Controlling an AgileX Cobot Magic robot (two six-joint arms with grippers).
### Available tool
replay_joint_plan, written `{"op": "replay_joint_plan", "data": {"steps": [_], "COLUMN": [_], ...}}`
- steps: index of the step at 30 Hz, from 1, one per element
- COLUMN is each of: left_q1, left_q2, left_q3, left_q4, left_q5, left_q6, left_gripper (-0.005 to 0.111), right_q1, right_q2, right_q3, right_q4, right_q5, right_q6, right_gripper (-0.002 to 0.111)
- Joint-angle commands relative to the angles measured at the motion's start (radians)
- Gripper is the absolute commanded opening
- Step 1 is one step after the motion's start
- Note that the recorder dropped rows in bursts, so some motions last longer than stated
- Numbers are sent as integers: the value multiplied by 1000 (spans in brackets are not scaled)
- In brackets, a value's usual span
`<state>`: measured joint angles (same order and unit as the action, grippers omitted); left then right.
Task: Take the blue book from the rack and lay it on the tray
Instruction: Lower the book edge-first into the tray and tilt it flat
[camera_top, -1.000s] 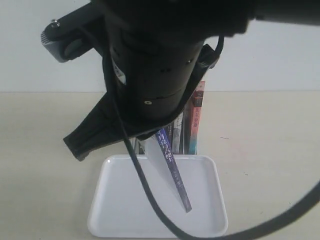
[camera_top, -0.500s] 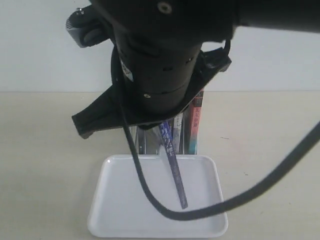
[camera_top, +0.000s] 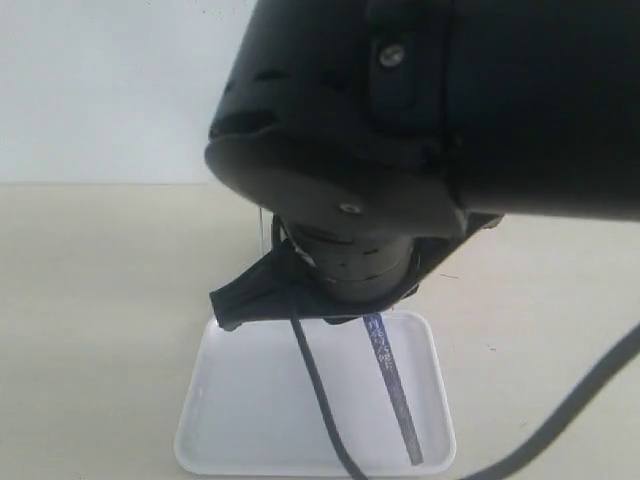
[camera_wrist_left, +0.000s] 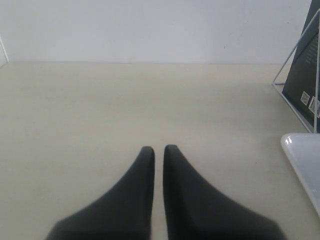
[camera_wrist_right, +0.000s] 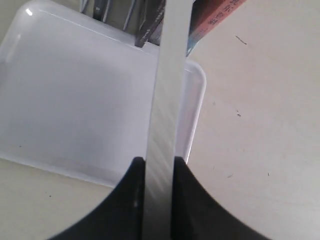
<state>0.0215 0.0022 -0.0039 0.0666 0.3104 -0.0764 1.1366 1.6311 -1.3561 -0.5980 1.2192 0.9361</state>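
Note:
My right gripper (camera_wrist_right: 159, 162) is shut on the blue book (camera_wrist_right: 167, 95), whose pale page edge runs up between the two fingers. In the exterior view the book's narrow blue spine (camera_top: 391, 388) slants down over the right half of the white tray (camera_top: 250, 420), its lower end near the tray's front right rim. I cannot tell whether it touches the tray. The right arm (camera_top: 420, 150) hides nearly all of the rack here; in the right wrist view its wires (camera_wrist_right: 102, 9) show beyond the tray (camera_wrist_right: 75, 100). My left gripper (camera_wrist_left: 158, 150) hangs over bare table, shut, holding nothing.
A red-spined book (camera_wrist_right: 220, 12) stays in the rack behind the tray. In the left wrist view the rack's wire frame (camera_wrist_left: 295, 52), a dark book (camera_wrist_left: 302, 75) and a tray corner (camera_wrist_left: 300, 155) lie to one side. A black cable (camera_top: 320, 400) hangs across the tray.
The right arm has swung nearer the camera and lower, now covering the rack. The book's lower end has shifted from the tray's middle towards its front right rim.

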Motion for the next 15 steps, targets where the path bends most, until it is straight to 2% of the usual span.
{"op": "replay_joint_plan", "data": {"steps": [1, 5, 15], "left_q1": [-8, -8, -8], "left_q2": [-2, -2, -2], "left_q3": [4, 4, 4], "left_q4": [3, 3, 3], "left_q5": [-4, -4, -4], "left_q6": [2, 2, 2], "left_gripper": [6, 6, 6], "right_q1": [-77, -118, -121], "right_q2": [-14, -14, -14], "right_q3": [-2, -2, -2], "right_q4": [8, 10, -29], "right_q5": [2, 2, 2], "right_q6": [2, -31, -31], "right_gripper": [0, 0, 0]}}
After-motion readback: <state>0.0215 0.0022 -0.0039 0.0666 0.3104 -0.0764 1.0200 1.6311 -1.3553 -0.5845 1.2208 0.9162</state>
